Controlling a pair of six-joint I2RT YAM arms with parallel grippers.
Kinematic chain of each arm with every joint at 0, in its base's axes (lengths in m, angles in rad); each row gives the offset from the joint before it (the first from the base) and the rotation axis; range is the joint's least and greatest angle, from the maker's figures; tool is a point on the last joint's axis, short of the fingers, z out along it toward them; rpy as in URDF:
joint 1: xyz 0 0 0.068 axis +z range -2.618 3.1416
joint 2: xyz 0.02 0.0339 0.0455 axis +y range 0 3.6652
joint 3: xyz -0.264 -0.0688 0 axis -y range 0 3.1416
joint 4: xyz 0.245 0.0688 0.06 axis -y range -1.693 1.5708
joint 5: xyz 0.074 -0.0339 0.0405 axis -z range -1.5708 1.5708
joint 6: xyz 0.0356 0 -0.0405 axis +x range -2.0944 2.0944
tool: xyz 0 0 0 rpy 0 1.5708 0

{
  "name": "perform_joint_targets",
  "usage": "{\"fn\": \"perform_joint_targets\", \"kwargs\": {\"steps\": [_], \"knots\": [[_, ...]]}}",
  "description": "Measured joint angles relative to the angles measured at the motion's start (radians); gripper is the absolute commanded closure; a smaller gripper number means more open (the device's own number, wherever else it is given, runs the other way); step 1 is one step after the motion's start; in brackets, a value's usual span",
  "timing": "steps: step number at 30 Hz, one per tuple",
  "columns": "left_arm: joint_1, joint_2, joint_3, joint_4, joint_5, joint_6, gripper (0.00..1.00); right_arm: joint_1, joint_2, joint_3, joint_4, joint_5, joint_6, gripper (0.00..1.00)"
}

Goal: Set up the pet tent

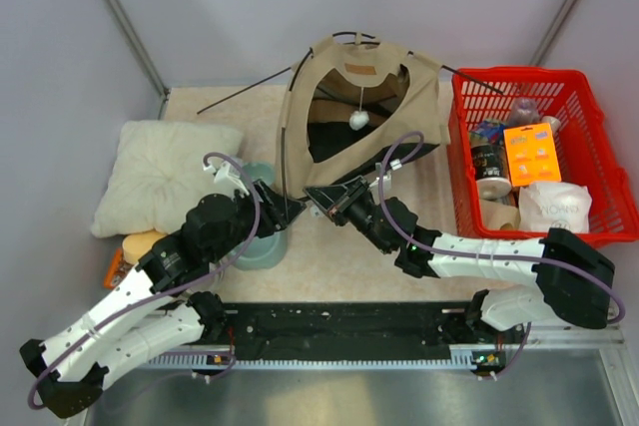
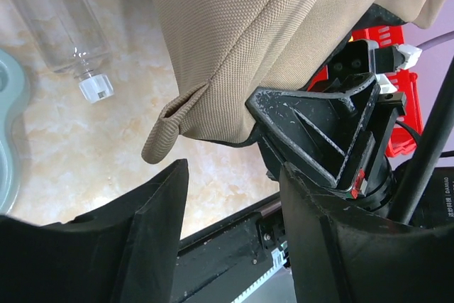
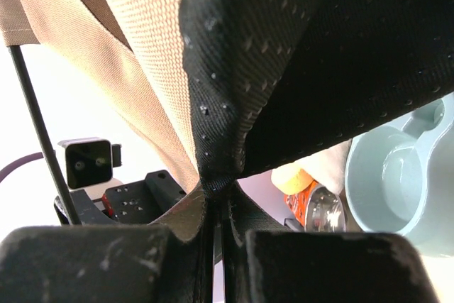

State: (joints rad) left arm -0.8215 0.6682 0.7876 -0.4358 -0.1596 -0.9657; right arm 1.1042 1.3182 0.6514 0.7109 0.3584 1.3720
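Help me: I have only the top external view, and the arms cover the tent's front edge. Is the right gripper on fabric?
Observer: Yes. In the right wrist view the right gripper is shut on a fold of the pet tent, dark lining pinched between its jaws.
Operator: And the left?
Observer: The left gripper is open, nothing between its jaws; the tent's tan corner hangs just beyond them.
Operator: Anything under that arm?
Observer: A clear bottle with a white cap lies on the table near the pale bowl.
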Motion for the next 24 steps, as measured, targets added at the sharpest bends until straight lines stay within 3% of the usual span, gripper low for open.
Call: {"fn": "perform_joint_targets", "kwargs": {"steps": [7, 24], "knots": [[-0.003, -0.027, -0.006, 0.023, -0.042, -0.013, 0.45, 0.0, 0.0, 0.0, 0.031, 0.0, 0.009, 1.0], [-0.006, -0.028, -0.063, 0.129, -0.119, -0.053, 0.44, 0.0, 0.052, 0.0, 0.116, -0.014, 0.046, 1.0]]}}
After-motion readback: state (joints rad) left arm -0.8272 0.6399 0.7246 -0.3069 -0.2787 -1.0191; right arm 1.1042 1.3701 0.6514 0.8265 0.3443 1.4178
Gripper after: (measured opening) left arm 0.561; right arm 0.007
